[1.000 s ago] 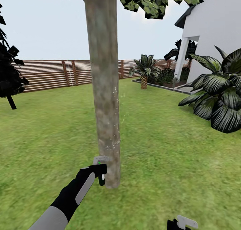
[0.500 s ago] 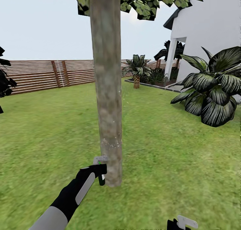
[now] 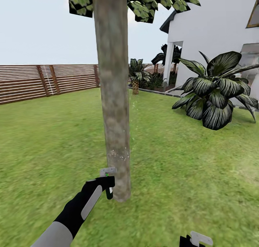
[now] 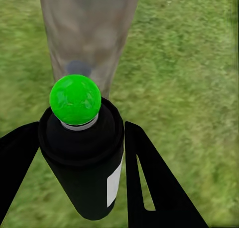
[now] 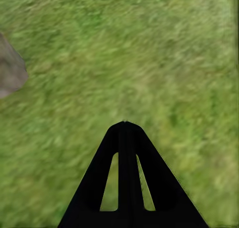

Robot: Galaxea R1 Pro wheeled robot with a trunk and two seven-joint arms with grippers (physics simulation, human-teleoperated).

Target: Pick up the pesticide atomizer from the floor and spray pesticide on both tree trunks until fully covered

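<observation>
Left gripper [image 3: 107,184] is pinching the pesticide atomizer [image 3: 108,178] between its fingers, nozzle sitting just beside the tree trunk [image 3: 114,106] directly ahead of it, low near the base. White pesticide [image 3: 119,154] specks are showing only in a band above the gripper. Risk: with the nozzle held this low, upper bark is likely going uncovered. Right gripper [image 5: 124,153], well to the right, is hanging pressed together over grass.

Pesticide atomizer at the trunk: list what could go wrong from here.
1. The white pesticide specks sit in one low band; the tree trunk above looks bare, so coverage may stay partial.
2. The pesticide atomizer in the left gripper is almost against the bark; a small forward move could bump it.
3. The right gripper is shut over grass, so it is not placed to help.
</observation>
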